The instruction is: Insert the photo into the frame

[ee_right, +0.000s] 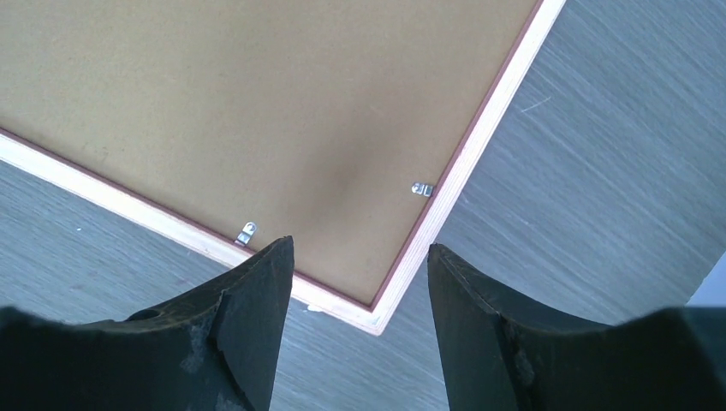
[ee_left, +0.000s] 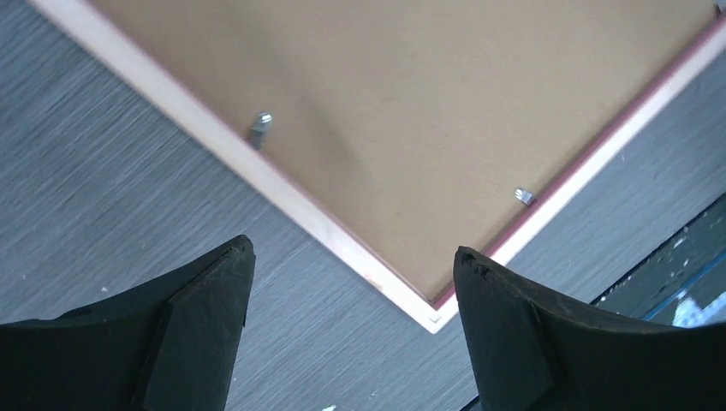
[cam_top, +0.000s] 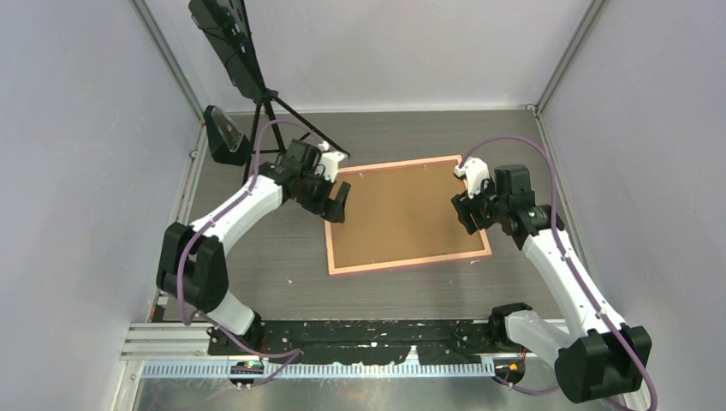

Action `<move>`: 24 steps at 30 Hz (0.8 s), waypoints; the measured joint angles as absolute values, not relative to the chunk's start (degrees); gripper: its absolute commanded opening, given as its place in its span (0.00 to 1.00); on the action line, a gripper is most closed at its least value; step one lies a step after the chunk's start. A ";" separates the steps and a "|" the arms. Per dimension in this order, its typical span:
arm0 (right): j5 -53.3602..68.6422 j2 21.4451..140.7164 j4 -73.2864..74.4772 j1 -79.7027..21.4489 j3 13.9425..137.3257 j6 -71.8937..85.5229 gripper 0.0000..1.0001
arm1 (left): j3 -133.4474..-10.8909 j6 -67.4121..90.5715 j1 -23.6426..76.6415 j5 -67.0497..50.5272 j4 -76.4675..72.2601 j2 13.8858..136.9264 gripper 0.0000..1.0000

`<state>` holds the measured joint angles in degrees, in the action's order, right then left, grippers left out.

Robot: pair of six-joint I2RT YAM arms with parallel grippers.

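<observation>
The salmon-pink frame (cam_top: 411,259) lies flat on the grey table, with a plain brown backing board (cam_top: 402,210) filling it. The photo is hidden. My left gripper (cam_top: 336,205) hangs open over the frame's left rail, holding nothing. In the left wrist view the frame (ee_left: 282,201) shows one corner between the fingers of the left gripper (ee_left: 353,257), and small metal tabs (ee_left: 260,127) sit on the board (ee_left: 411,103). My right gripper (cam_top: 467,218) is open above the frame's right edge. In the right wrist view the right gripper (ee_right: 360,248) straddles a corner of the frame (ee_right: 445,205), empty.
A black tripod (cam_top: 272,107) carrying a dark device (cam_top: 224,43) stands at the back left, with a black block (cam_top: 224,135) beside it. Grey walls enclose the table on three sides. A black strip (cam_top: 368,330) and metal rail run along the near edge.
</observation>
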<state>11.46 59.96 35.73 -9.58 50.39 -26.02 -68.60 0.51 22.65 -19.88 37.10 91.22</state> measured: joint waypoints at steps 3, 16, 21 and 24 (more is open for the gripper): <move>11.42 56.88 35.83 -9.13 47.97 -24.86 0.66 | -68.66 -3.68 27.86 -18.70 37.80 88.97 0.85; 11.29 48.03 35.24 -1.43 42.39 -23.42 0.80 | -68.82 -12.38 43.16 -17.50 41.10 87.74 0.91; 10.37 49.06 35.18 1.13 42.39 -22.44 0.85 | -70.76 -13.13 45.71 -16.34 41.19 90.06 0.93; 9.93 49.54 35.18 2.11 42.39 -22.13 0.86 | -72.40 -13.85 48.73 -15.38 41.17 93.06 0.95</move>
